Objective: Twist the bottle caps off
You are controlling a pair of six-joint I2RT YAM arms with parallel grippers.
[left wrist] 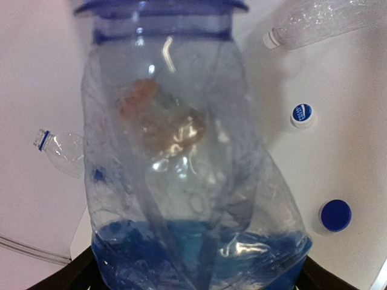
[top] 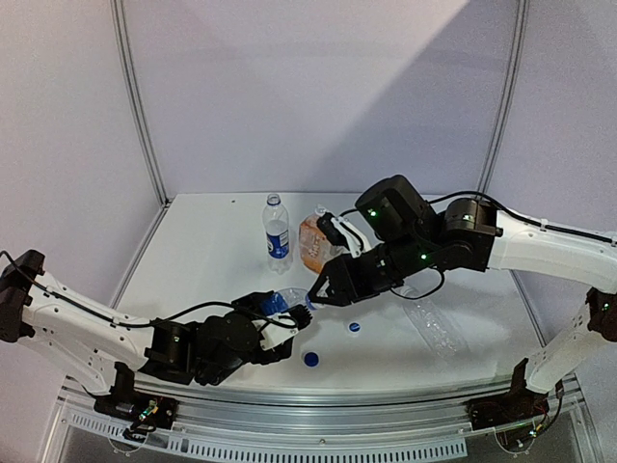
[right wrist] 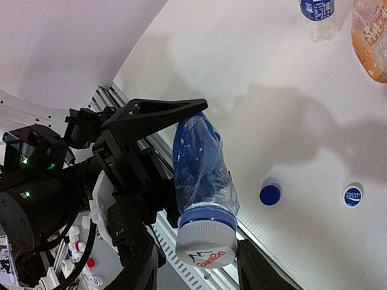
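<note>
My left gripper (top: 273,311) is shut on a crumpled clear bottle with a blue label (top: 285,300), held off the table. That bottle (left wrist: 187,157) fills the left wrist view, and the gripper (left wrist: 196,275) shows only as dark corners at the bottom. The bottle's white cap (right wrist: 207,244) points at the right wrist camera. My right gripper (right wrist: 196,257) is open, its fingers (right wrist: 140,266) flanking the cap with a narrow gap on each side. Two loose caps lie on the table, one blue (top: 310,359) and one white and blue (top: 355,327).
A blue-labelled bottle (top: 277,231) and a squat orange bottle (top: 313,243) stand upright at mid-table behind the arms. A plain clear bottle (top: 434,328) with a white cap (left wrist: 270,40) lies on its side at the right. The slotted front rail (top: 318,446) runs along the near edge.
</note>
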